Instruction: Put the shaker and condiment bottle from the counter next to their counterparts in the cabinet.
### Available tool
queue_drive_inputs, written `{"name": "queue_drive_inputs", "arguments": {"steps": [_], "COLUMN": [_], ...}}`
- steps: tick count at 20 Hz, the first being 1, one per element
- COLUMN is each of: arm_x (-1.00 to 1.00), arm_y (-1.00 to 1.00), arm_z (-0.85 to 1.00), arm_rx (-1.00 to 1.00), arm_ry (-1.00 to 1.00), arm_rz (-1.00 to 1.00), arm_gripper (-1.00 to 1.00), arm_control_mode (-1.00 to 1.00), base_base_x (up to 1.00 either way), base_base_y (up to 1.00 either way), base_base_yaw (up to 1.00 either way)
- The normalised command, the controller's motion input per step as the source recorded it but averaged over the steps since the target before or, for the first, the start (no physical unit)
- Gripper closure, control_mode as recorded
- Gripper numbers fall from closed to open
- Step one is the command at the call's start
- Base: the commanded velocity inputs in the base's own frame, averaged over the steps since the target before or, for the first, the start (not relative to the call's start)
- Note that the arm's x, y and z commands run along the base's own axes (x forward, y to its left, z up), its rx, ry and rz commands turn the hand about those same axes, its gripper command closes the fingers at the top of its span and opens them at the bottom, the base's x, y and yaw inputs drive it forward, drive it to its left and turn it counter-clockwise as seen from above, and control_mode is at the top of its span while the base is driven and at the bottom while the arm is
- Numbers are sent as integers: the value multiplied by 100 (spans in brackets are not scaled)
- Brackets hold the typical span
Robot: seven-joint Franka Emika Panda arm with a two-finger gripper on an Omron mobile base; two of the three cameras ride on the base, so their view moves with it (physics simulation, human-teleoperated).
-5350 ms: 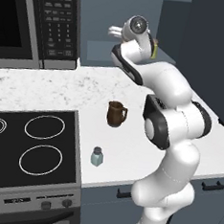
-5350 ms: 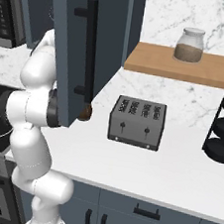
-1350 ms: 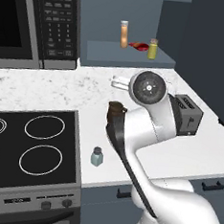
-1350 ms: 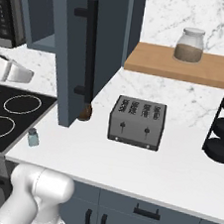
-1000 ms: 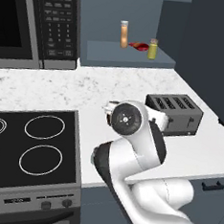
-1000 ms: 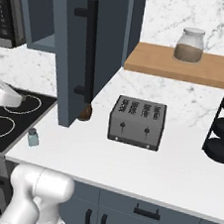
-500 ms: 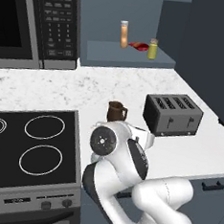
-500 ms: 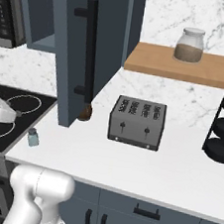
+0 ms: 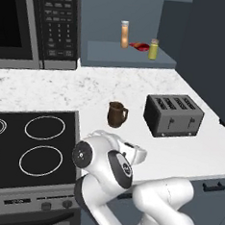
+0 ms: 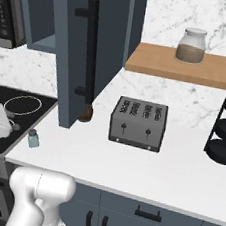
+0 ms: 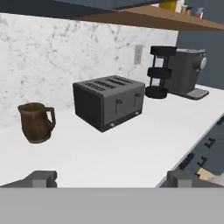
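While the small pale grey-blue shaker with its darker grey cap (image 10: 32, 138) stands upright near the front edge of the white, grey-speckled surface (image 10: 143, 164), just beside the black stovetop (image 9: 29, 150), we have our pincer (image 11: 111, 180) low over that surface with its two dark tips set wide apart and nothing between them. The hand camera looks past the tips toward the brown mug (image 11: 37, 122) and the dark grey four-slot toaster (image 11: 109, 102).

We judge the shaker to be light, rigid and smooth-sided, so it should lift easily but could tip or slide if we nudge it first. Being short, it offers little height to grip; we would close on the body just below the cap, with the fingers level and either side of its middle.

The translucent orange bottle with a white cap (image 9: 124, 34) already stands on the ledge of the dark blue-grey cabinet niche (image 9: 129, 55), near the flat red item (image 9: 138, 45) and the yellow-green jar with a tan cap (image 9: 153, 49). The shaker belongs up there too.
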Motion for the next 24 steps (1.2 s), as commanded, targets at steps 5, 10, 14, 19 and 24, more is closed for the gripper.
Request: {"name": "queue_drive_inputs", "arguments": {"steps": [5,10,14,19,24], "arm_x": [6,0,11,13,7], "arm_y": [42,9,-6,0,2], "arm_z": [-31,-42,-44,-35,-2], "arm_rx": [-4,-1,0,0,0], "arm_ry": [0,-5,-13,-7,0], "arm_rz": [0,0,1,5,0], "arm_gripper": [-100,-100,-100,-100,-100], "arm_control_mode": [-100,-100,-100,-100,-100], "base_base_x": [0,0,0,0,0], "base_base_y": [0,0,0,0,0], "base_base_yaw": [0,0,0,0,0]}}
